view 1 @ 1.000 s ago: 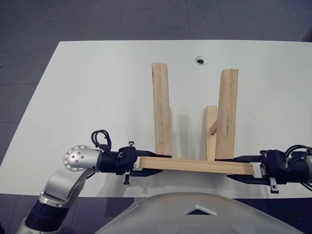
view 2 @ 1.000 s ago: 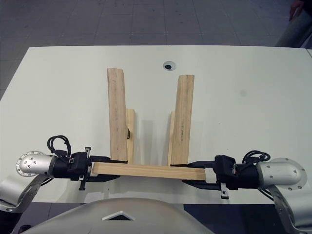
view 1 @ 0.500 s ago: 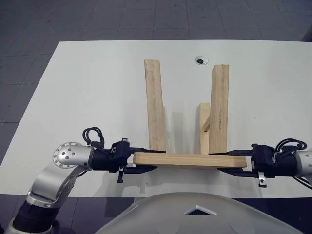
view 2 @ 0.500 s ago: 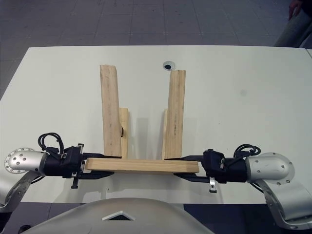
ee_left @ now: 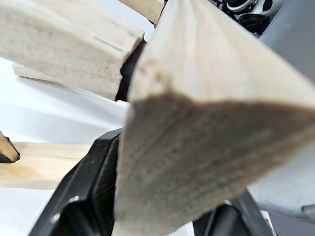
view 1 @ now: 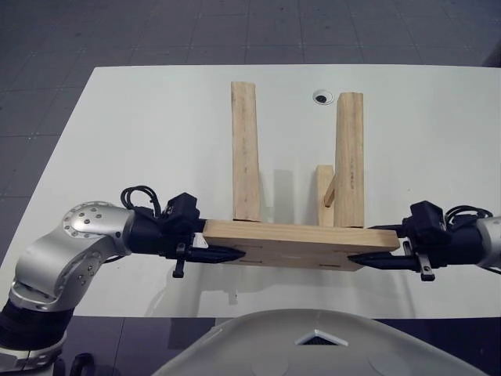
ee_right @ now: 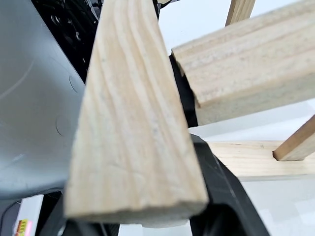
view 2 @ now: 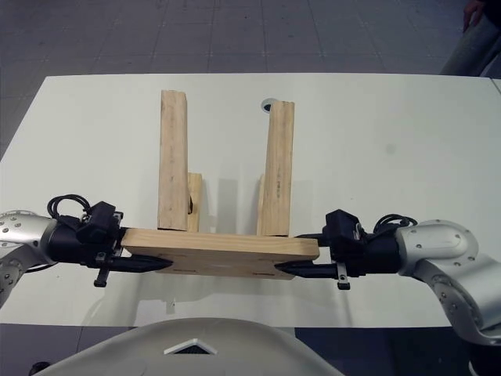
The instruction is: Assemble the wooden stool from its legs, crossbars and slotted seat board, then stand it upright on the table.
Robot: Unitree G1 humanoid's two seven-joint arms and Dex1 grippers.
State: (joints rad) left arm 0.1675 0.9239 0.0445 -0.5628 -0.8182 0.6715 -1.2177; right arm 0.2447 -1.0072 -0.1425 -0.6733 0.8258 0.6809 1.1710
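Desk point(view 1: 141, 141): white. The stool point(view 1: 282, 235) is carried over its near-centre part.

Stool: judged assembled, since board, legs and crossbar are seen joined. Not yet stood upright.

Seat board point(view 1: 313, 247): held by the near edge of the desk and raised off it (a shadow is seen beneath). Long axis runs left-right, and the slotted face is tilted up toward the head camera.

Left leg point(view 1: 244, 149) and right leg point(view 1: 349, 157): run from the board's far edge toward the far side, roughly parallel and apart. Whether their far ends touch the desk cannot be told.

Crossbar point(view 1: 326, 192): seen between the legs, just beside the right one.

Left pincer point(view 1: 231, 249): pinched on the board's left end. In the left wrist view black fingers point(ee_left: 91, 187) are seen flanking the end grain.

Right pincer point(view 1: 364, 254): pinched on the right end likewise. Fingers point(ee_right: 221, 191) are seen against the board in the right wrist view.

Key relation: the board's long axis lies straight between the two pincers, so it serves as the pivot line, and the legs point away to the far side. A roll about that axis is judged necessary to bring the legs down and the seat on top, followed by lowering. Neither arm is nearer, as the load is shared. Risk: unequal wrist roll could twist the board in the pads or strain the joints.

Cable hole point(view 1: 322, 96): between the legs' far ends, just beside the right one.
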